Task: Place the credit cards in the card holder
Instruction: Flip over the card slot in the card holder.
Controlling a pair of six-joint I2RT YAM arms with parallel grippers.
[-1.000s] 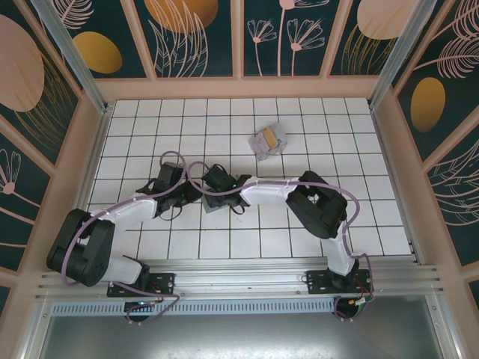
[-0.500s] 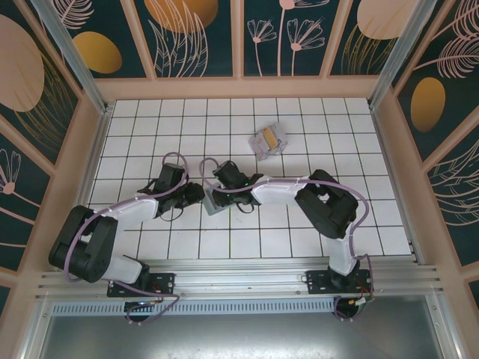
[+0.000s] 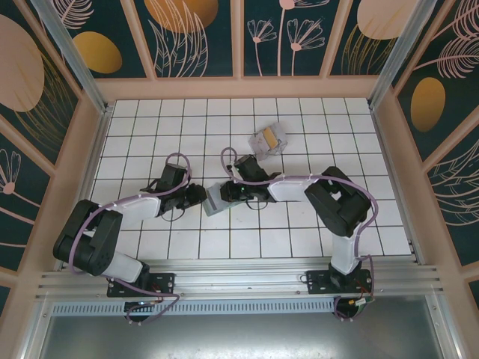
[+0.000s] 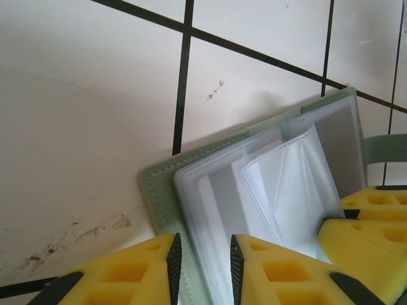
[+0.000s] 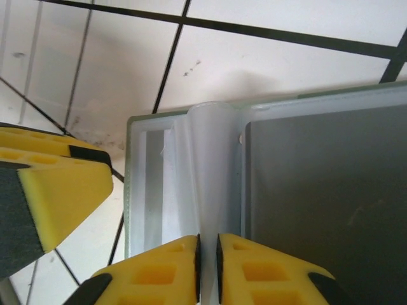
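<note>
Layout comes from the overhead camera: the card holder [image 3: 212,202] lies open on the white tiled table [image 3: 150,127], between the left gripper [image 3: 199,196] and the right gripper [image 3: 230,191], which meet it from opposite sides. The credit cards [image 3: 269,140], a pale stack with a yellow-orange one showing, sit well apart from it, further back and to the right, with neither arm touching them. From up there the jaws are too small to read.

The wrist cameras settle that. On the left wrist, the yellow fingers [image 4: 127,273] stand narrowly apart with the sage-green cover edge and the clear sleeves filling the gap, so this gripper is parted over a corner of the card holder without holding it. On the right wrist, the fingers [image 5: 254,267] are pressed nearly together on one translucent sleeve that stands up from the open card holder, beside its grey inner panel. Each wrist view also catches a yellow finger of the other arm at its edge. Both cut off part of the card holder, and whether any sleeve holds a card is hard to make out.
</note>
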